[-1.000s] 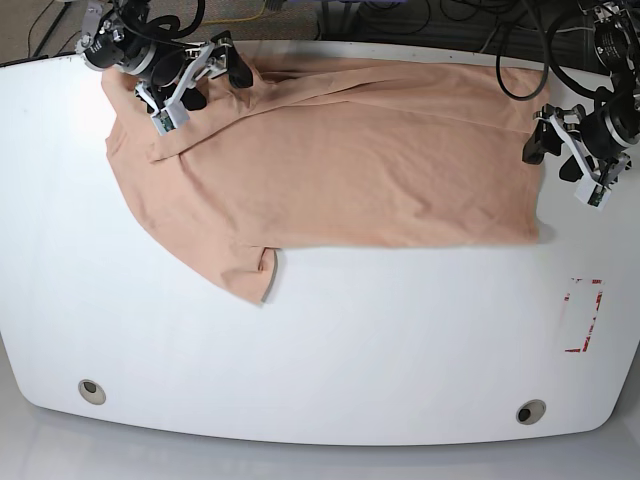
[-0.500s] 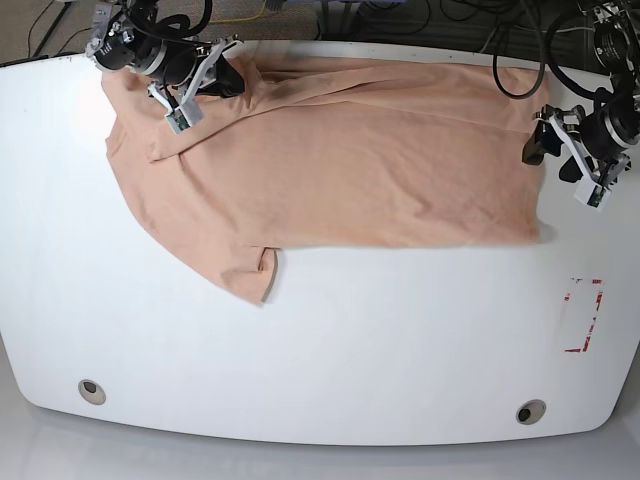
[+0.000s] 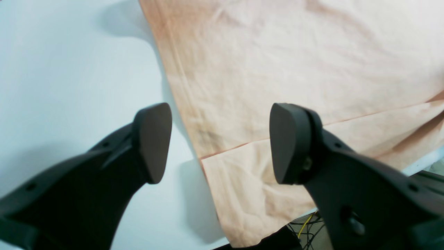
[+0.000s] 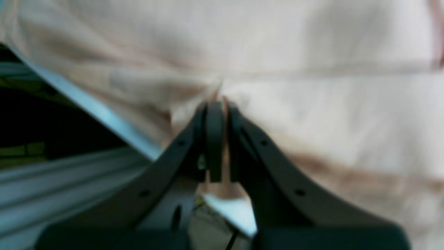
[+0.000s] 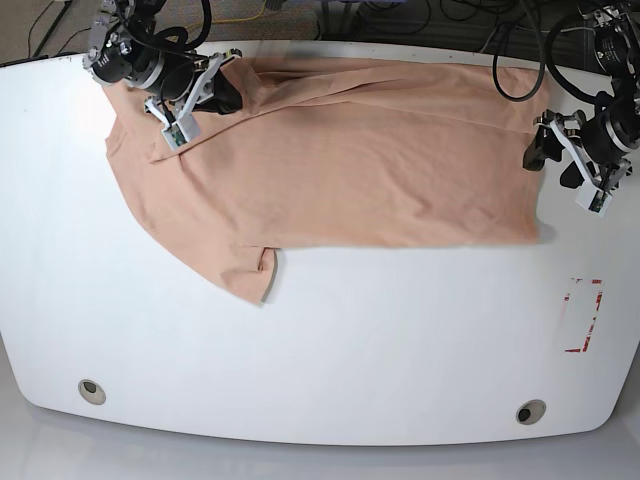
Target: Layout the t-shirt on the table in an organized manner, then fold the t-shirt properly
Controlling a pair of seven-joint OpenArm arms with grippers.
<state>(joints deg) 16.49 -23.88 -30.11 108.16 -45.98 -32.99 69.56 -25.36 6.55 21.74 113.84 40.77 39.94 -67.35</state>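
The peach t-shirt (image 5: 350, 165) lies spread across the far half of the white table (image 5: 350, 340), with one sleeve (image 5: 245, 270) pointing toward the near side. At the far left, my right gripper (image 5: 226, 95) is shut on a pinched ridge of the shirt's fabric. The right wrist view shows that fabric (image 4: 312, 69) bunched up between the closed fingertips of the right gripper (image 4: 215, 106). My left gripper (image 5: 551, 158) hangs open beside the shirt's right edge. In the left wrist view its pads (image 3: 152, 139) straddle the shirt's edge (image 3: 194, 132) without touching it.
A red-marked rectangle (image 5: 583, 315) sits on the table at the right. Two round grommet holes (image 5: 91, 390) (image 5: 530, 411) are near the front edge. Dark cables (image 5: 400, 15) run behind the table's far edge, close to both arms.
My right gripper, open over the shirt a second ago, has closed on a fold of fabric and shifted slightly toward the near side. The left gripper has stayed open in place.
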